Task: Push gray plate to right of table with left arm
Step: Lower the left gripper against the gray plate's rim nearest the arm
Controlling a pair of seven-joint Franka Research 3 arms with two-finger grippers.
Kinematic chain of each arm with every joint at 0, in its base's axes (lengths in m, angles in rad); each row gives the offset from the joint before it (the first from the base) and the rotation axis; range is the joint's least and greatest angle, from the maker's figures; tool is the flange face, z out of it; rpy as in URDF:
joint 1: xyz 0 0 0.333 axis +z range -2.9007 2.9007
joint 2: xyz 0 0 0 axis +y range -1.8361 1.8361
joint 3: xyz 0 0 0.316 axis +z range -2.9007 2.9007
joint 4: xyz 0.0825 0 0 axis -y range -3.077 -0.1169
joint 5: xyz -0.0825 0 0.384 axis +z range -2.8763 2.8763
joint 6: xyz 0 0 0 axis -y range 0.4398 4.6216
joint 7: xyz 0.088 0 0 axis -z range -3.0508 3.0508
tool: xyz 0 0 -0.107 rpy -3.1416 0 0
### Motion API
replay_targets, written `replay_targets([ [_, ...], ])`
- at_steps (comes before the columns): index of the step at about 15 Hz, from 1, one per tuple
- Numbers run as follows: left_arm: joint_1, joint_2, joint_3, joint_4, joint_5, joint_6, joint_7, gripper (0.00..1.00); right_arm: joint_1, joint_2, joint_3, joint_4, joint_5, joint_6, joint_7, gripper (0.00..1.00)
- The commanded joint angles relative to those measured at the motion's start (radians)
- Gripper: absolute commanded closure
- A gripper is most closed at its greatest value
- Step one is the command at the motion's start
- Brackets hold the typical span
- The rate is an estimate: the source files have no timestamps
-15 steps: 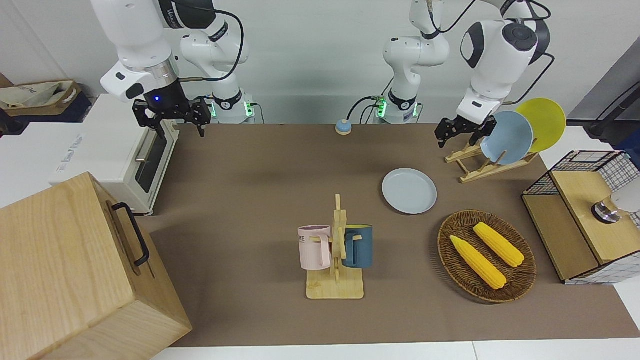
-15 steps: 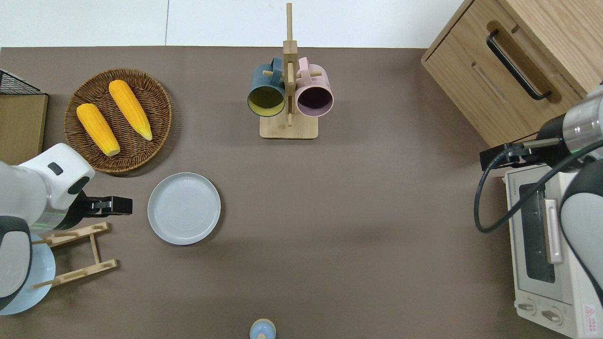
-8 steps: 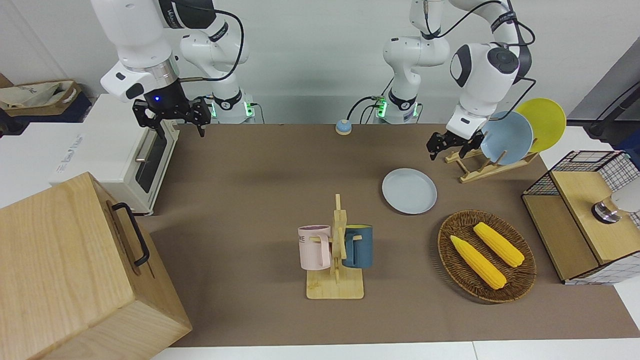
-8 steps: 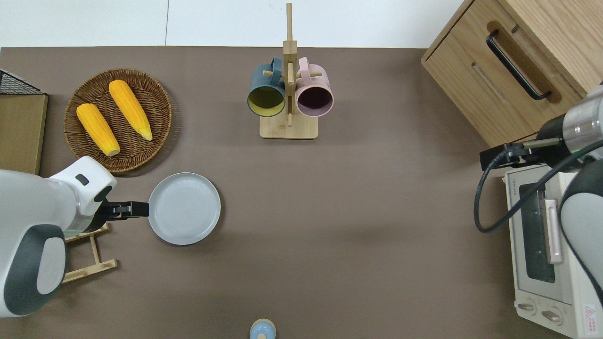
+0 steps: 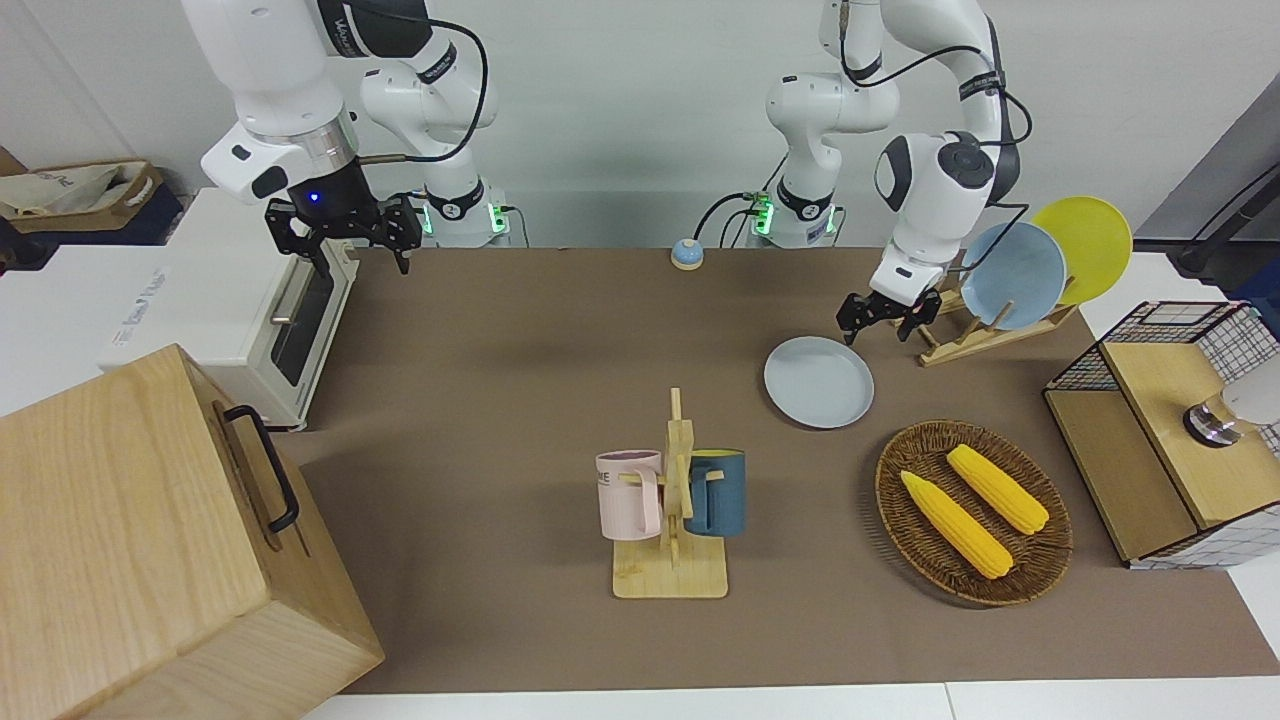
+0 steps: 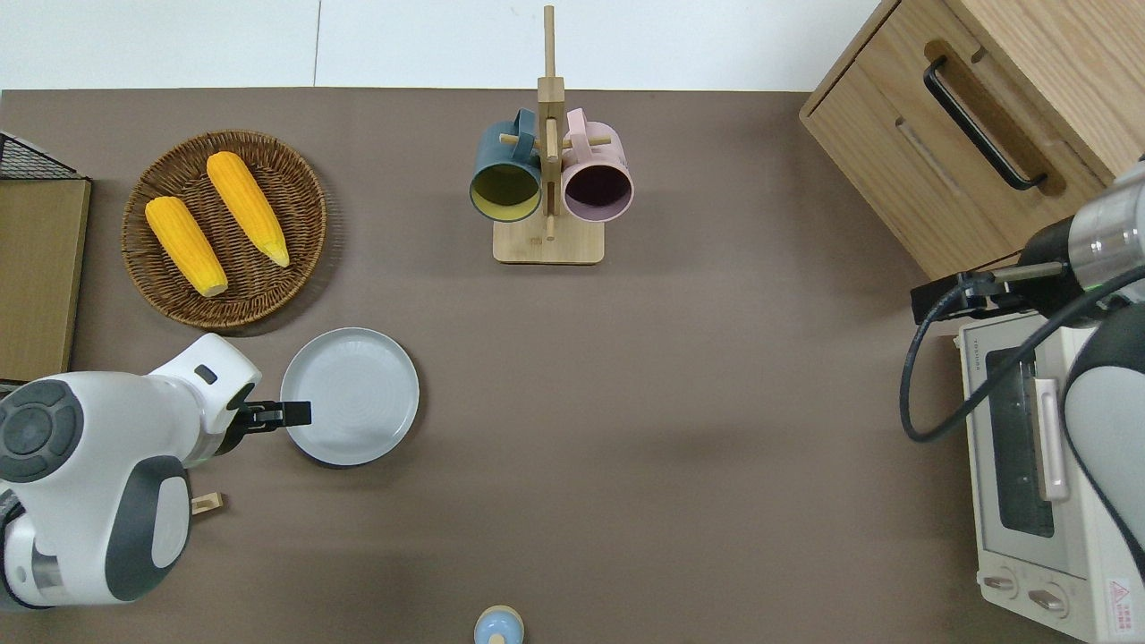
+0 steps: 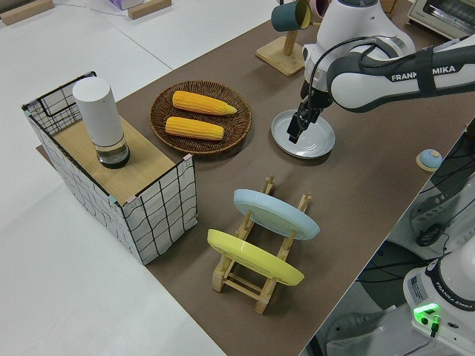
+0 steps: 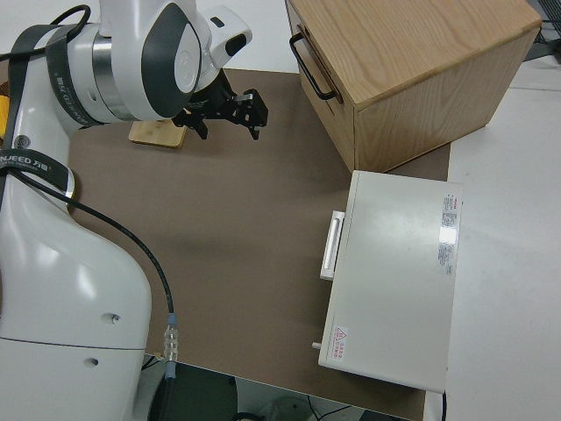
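The gray plate [image 5: 818,382] [image 6: 353,394] [image 7: 308,141] lies flat on the brown table [image 6: 680,429], between the wicker basket and the plate rack. My left gripper [image 5: 880,318] [image 6: 288,414] [image 7: 295,131] hangs low at the plate's rim, on the side toward the left arm's end of the table. In the overhead view its tip overlaps that rim. I cannot tell whether it touches the plate. The right arm is parked, with its gripper [image 5: 340,232] [image 8: 223,110] up in the air.
A wicker basket [image 6: 295,179] with two corn cobs lies farther from the robots than the plate. A wooden rack [image 5: 965,340] holds a light-blue and a yellow plate. A mug stand [image 6: 547,241], a wooden cabinet [image 6: 894,125], a toaster oven [image 6: 993,537], a wire crate [image 5: 1160,330] and a small bell [image 6: 498,626] are also here.
The left arm has moved almost straight down toward the gray plate's rim. The plate has not shifted. The right arm is still.
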Motion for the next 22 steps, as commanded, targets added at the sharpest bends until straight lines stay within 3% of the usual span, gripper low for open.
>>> replay_targets([
  [1,-0.004,0.055,0.001,-0.078,-0.011,0.164,-0.006,0.01,-0.001,-0.006,0.000,0.001,0.007,-0.010,0.003,0.017],
  [13,0.003,0.104,0.002,-0.089,-0.011,0.214,0.006,0.02,-0.001,-0.006,0.000,0.001,0.007,-0.010,0.003,0.017],
  [16,0.003,0.113,0.002,-0.089,-0.011,0.217,0.006,0.07,-0.001,-0.006,0.000,0.001,0.007,-0.010,0.003,0.017],
  [17,0.003,0.115,0.002,-0.089,-0.011,0.219,0.006,0.14,-0.001,-0.006,0.000,0.001,0.007,-0.010,0.003,0.017],
  [18,0.003,0.115,0.002,-0.089,-0.011,0.219,0.002,0.30,-0.001,-0.006,0.000,0.001,0.007,-0.010,0.005,0.017],
  [20,0.005,0.115,0.002,-0.089,-0.011,0.219,0.001,0.74,-0.001,-0.006,0.000,0.001,0.007,-0.010,0.003,0.017],
  [21,0.006,0.115,0.002,-0.089,-0.011,0.219,0.001,0.90,-0.001,-0.006,0.000,0.001,0.007,-0.010,0.003,0.017],
  [22,0.006,0.115,0.002,-0.089,-0.011,0.219,0.001,1.00,-0.001,-0.006,0.000,0.001,0.007,-0.010,0.005,0.017],
])
